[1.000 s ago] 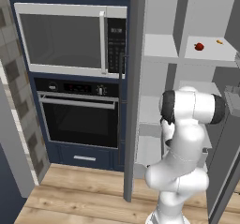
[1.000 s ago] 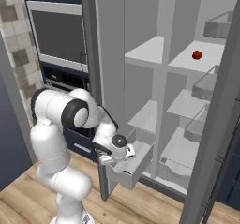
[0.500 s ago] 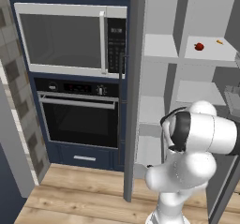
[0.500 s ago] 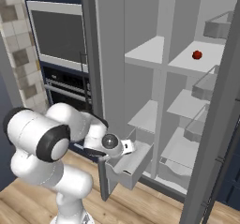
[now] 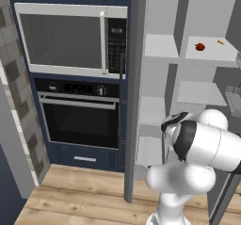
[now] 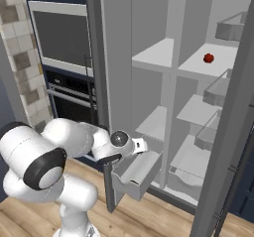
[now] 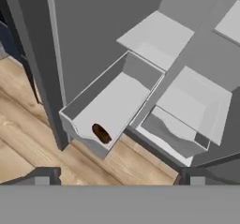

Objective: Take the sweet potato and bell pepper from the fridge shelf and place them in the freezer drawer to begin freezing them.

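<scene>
Freezer drawer (image 7: 117,96): long light grey pull-out bin with plain walls, drawn out low in the open fridge, over the wooden floor. Contents: one sweet potato (image 7: 101,133), a small dark reddish-brown oblong lump, lying on the drawer floor close to the front wall.

Bell pepper (image 6: 209,58): small glossy red rounded vegetable, sitting on the fridge shelf (image 6: 196,68), the uppermost pale grey-white panel, on its right half; well apart from the drawer and high above it.

Two-finger gripper (image 6: 140,145): positioned above the drawer's near end, jaws spread wide, holding nothing.

Status, by judgement: one vegetable of two stowed; the step in hand is going up for the pepper.

Handling notes: lift the hand straight clear of the drawer walls before swinging upward, so the bin is not knocked. Keep wide of the open grey fridge door (image 6: 115,77) and the central divider. Approach the pepper level with the shelf, jaws straddling its round body, and close gently; a glossy rounded thing is likely to roll or squirt out of an off-centre grip.
</scene>
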